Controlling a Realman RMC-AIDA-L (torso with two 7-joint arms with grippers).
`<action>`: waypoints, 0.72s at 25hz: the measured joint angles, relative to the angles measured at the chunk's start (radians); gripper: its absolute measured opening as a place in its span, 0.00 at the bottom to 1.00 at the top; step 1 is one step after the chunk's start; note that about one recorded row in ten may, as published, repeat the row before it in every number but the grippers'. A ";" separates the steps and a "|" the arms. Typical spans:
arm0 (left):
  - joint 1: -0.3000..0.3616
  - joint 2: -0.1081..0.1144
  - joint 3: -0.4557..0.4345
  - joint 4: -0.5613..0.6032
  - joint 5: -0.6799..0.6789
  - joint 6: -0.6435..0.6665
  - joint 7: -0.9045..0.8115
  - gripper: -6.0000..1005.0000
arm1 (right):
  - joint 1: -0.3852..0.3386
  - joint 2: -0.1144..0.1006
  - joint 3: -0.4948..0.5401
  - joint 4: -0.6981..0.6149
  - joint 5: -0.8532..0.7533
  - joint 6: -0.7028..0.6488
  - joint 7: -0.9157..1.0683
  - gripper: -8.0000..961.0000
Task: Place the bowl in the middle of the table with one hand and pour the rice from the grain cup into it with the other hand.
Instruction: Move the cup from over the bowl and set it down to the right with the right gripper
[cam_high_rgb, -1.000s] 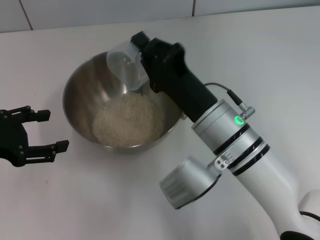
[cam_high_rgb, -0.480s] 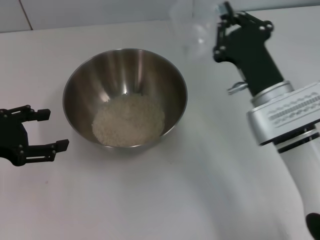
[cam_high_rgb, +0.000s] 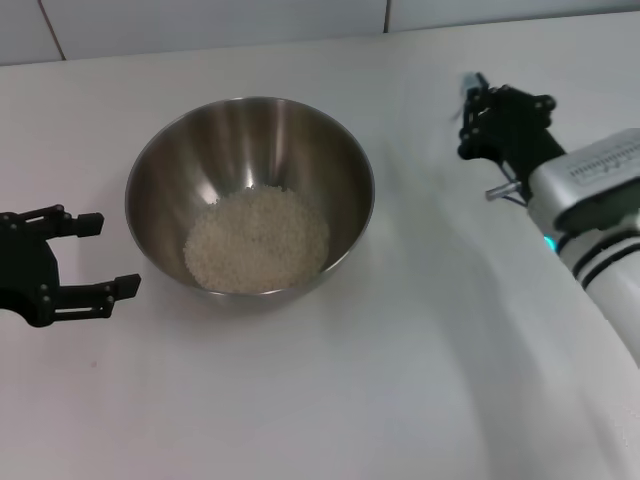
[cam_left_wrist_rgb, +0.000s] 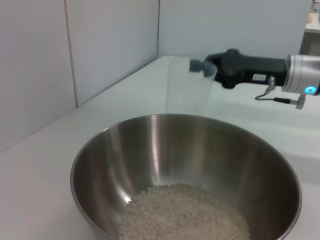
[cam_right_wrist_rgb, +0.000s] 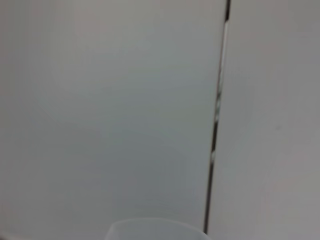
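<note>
The steel bowl (cam_high_rgb: 250, 150) stands on the white table (cam_high_rgb: 300, 400) left of centre, with a heap of rice (cam_high_rgb: 257, 240) in its bottom. The bowl (cam_left_wrist_rgb: 260, 165) and rice (cam_left_wrist_rgb: 185, 210) also fill the left wrist view. My right gripper (cam_high_rgb: 468, 105) is to the right of the bowl and apart from it, shut on the clear grain cup (cam_left_wrist_rgb: 189, 87). The cup is upright and looks empty; its rim shows in the right wrist view (cam_right_wrist_rgb: 157, 230). My left gripper (cam_high_rgb: 95, 255) is open and empty, just left of the bowl.
A tiled wall (cam_high_rgb: 200, 20) runs along the table's far edge. Bare tabletop lies in front of the bowl and between the bowl and the right arm (cam_high_rgb: 590, 200).
My right gripper has swung the cup away from over the bowl, out to the right, and turned it upright. The left gripper and the bowl have not moved.
</note>
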 joint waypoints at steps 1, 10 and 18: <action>-0.001 0.000 0.001 0.000 0.000 0.000 0.000 0.86 | 0.018 -0.001 -0.007 -0.007 -0.003 0.055 0.001 0.02; -0.003 0.000 0.004 0.000 0.001 0.001 0.000 0.86 | 0.049 0.001 -0.010 -0.020 -0.007 0.163 0.005 0.02; -0.003 0.000 0.004 -0.005 0.001 0.002 0.000 0.86 | 0.040 0.001 -0.010 -0.014 -0.008 0.191 0.006 0.04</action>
